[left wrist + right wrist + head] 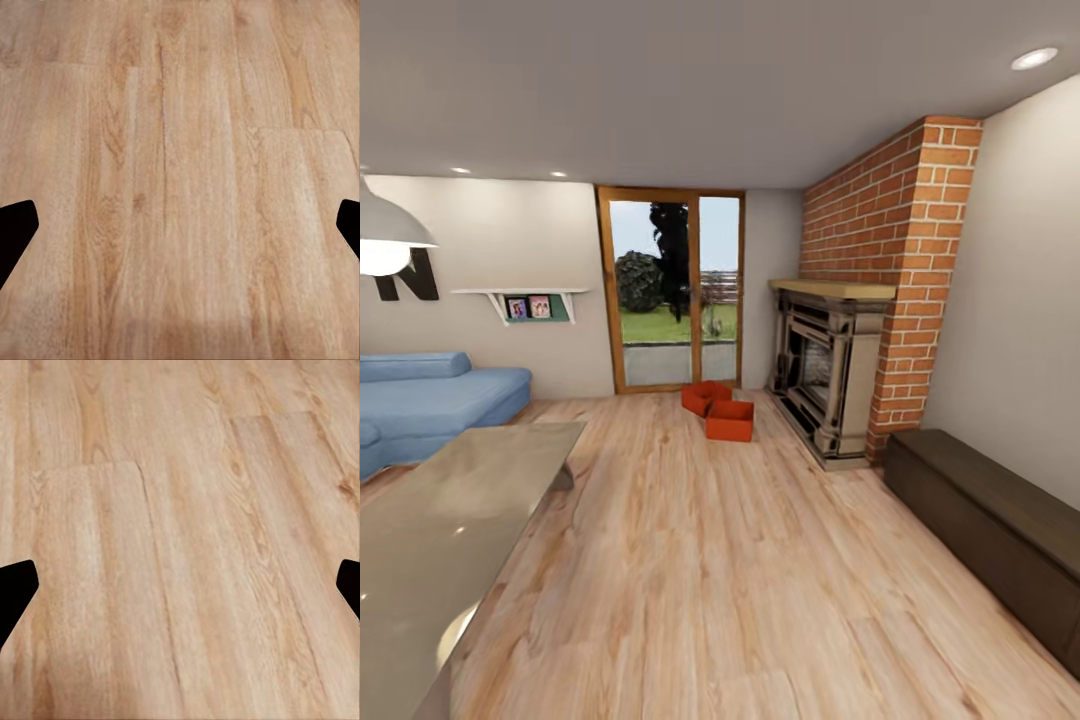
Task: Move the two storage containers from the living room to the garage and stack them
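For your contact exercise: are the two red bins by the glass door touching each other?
Cannot tell. In the head view the near bin overlaps the far bin; no gap or contact shows.

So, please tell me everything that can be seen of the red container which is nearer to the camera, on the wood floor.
The nearer container is a rust-red, rectangular, open-top bin with low walls; it looks like plastic, though it is small in the head view. It sits upright on the light wood-plank floor, in front of the glass doors and left of the fireplace. The second container lies just behind it, turned at an angle; whether they touch cannot be told. Nothing holds it.
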### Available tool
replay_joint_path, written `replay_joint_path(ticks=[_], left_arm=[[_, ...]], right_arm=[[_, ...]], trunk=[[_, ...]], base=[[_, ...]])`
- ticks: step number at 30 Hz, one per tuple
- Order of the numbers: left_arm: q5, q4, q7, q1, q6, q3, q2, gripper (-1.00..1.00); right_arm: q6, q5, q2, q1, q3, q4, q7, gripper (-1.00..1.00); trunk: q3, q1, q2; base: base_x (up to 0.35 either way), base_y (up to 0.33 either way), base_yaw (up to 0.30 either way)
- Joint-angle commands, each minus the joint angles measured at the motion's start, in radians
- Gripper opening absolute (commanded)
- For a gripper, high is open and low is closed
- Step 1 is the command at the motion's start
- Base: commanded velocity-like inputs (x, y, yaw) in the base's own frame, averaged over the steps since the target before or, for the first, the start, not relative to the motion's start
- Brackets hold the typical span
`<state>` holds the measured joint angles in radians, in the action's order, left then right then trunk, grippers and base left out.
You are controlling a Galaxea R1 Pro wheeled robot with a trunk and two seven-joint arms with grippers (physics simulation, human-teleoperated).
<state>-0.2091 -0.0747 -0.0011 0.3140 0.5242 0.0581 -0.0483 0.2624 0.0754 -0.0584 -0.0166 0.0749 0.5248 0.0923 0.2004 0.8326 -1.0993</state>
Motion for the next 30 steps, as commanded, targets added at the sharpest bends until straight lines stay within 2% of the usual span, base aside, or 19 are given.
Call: replay_joint_path(ticks=[1, 10, 23, 30], left_arm=[[-0.007, -0.004, 0.0, 0.002, 0.007, 0.006, -0.001, 1.0], [-0.007, -0.004, 0.0, 0.002, 0.007, 0.006, -0.001, 1.0], [-0.007, -0.004, 0.0, 0.002, 0.007, 0.006, -0.001, 1.0], [-0.007, -0.005, 0.0, 0.002, 0.007, 0.006, -0.001, 1.0]], right_arm=[[0.001, 0.008, -0.001, 0.0, 0.008, 0.001, 0.007, 1.0], [0.001, 0.007, -0.001, 0.0, 0.008, 0.001, 0.007, 1.0], [0.001, 0.007, -0.001, 0.0, 0.008, 0.001, 0.006, 1.0], [0.001, 0.007, -0.001, 0.0, 0.008, 0.001, 0.006, 1.0]], trunk=[[0.001, 0.001, -0.001], [0.001, 0.001, -0.001], [0.001, 0.001, -0.001], [0.001, 0.001, -0.001]], base=[[0.319, -0.04, 0.05], [0.323, 0.045, -0.013], [0.324, 0.09, -0.244], [0.319, 0.146, -0.064]])
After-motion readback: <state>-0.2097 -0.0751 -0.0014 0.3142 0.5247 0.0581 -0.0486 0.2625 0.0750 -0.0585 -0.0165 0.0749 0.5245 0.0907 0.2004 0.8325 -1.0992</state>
